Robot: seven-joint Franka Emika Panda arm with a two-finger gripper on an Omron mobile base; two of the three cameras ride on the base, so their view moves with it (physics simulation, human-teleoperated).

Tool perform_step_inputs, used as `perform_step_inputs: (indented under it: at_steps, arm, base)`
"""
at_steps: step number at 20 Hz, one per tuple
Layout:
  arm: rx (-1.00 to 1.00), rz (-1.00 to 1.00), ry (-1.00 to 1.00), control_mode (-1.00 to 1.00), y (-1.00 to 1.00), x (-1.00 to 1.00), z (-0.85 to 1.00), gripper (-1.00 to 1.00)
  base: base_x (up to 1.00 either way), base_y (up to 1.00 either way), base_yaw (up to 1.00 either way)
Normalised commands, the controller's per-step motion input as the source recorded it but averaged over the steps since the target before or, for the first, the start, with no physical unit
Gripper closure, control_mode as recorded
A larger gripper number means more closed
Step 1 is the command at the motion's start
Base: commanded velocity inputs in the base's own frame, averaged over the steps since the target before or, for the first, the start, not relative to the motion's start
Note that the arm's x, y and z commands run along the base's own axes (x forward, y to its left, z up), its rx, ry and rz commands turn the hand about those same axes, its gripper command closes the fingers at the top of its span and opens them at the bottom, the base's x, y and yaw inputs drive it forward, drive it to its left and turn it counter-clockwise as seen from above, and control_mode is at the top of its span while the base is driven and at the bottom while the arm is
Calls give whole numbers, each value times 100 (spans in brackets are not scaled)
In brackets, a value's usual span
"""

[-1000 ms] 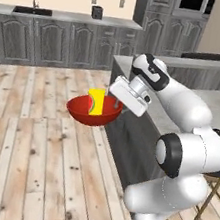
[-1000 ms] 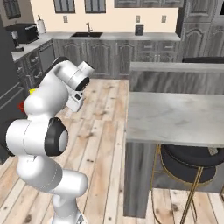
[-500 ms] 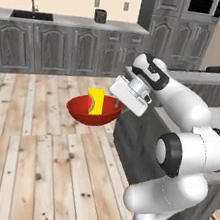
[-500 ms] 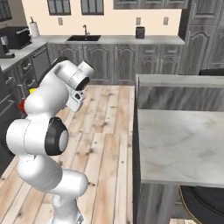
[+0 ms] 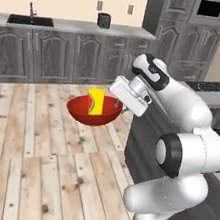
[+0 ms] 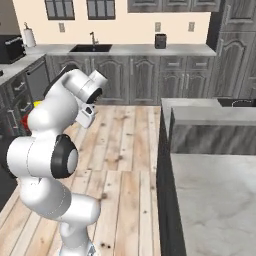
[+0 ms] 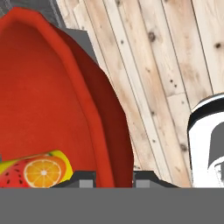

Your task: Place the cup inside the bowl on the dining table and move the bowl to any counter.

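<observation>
Two broad surfaces frame the scene: the marble dining table (image 6: 215, 200) at the robot's right, and the long grey stone worktop (image 5: 80, 25) with its black sink (image 5: 30, 19) along the far wall, well apart from the arm across a stretch of plank floor (image 5: 32, 160). Between them the white arm reaches out over the floor, and its gripper (image 5: 119, 103) carries the red bowl (image 5: 92, 113) in the air, clear of both surfaces. The hand view shows the two fingers (image 7: 81, 179) set narrowly either side of the bowl's rim, one inside and one outside, so the hold is a pinch on a single edge. The yellow cup (image 5: 96, 102) stands inside the bowl, its fruit-printed side showing; the first half of the task looks done, and the carry to the worktop is judged to be in hand. The main risk is the one-sided grip: the bowl hangs off the fingers like a lever, and a jolt from the driving base or a quick wrist turn could make it pivot or slip out. A tilt would also tip the tall cup over the shallow wall. Coming in too low could knock the bowl's underside on the worktop's front edge.
</observation>
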Motion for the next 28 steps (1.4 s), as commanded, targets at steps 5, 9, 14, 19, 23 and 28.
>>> perform_step_inputs:
  at_steps: [5,9,14,19,23,28]
  arm:
    - [0,0,0,100,0,0,0,100]
    - [0,0,0,100,0,0,0,100]
    - [0,0,0,100,0,0,0,100]
    - [0,0,0,100,0,0,0,100]
    - [0,0,0,100,0,0,0,100]
    - [0,0,0,100,0,0,0,100]
  base:
    - [88,56,-7]
    - [86,55,-7]
    - [90,53,-6]
    - [93,50,-6]
    - [100,47,-6]
    - [100,41,-6]
